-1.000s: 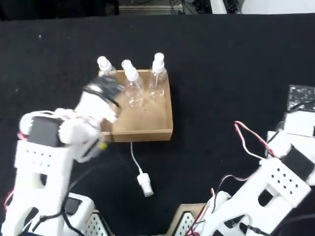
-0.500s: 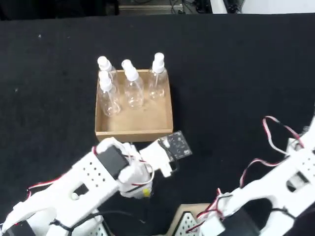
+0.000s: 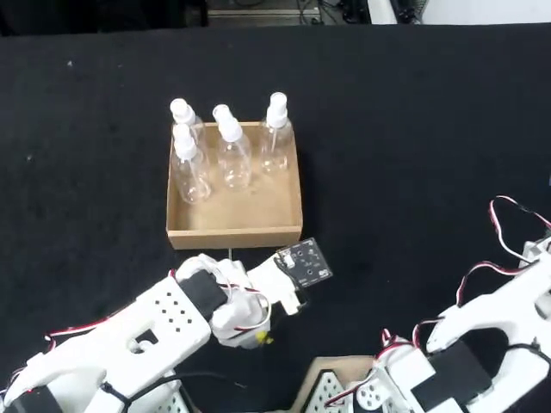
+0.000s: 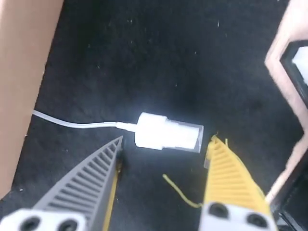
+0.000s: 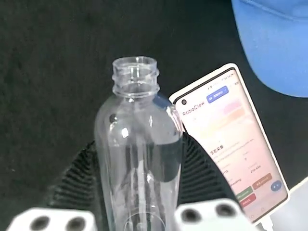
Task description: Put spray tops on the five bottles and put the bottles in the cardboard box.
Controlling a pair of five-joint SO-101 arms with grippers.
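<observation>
Swung back from the box, left claw now gapes wide, straddling the loose spray top on the table, gripping nothing. Light hard plastic, floppy tube: pinch the head. Right claw clamps the uncapped bottle.

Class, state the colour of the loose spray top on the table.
The plastic spray top is white; left wrist view.
</observation>
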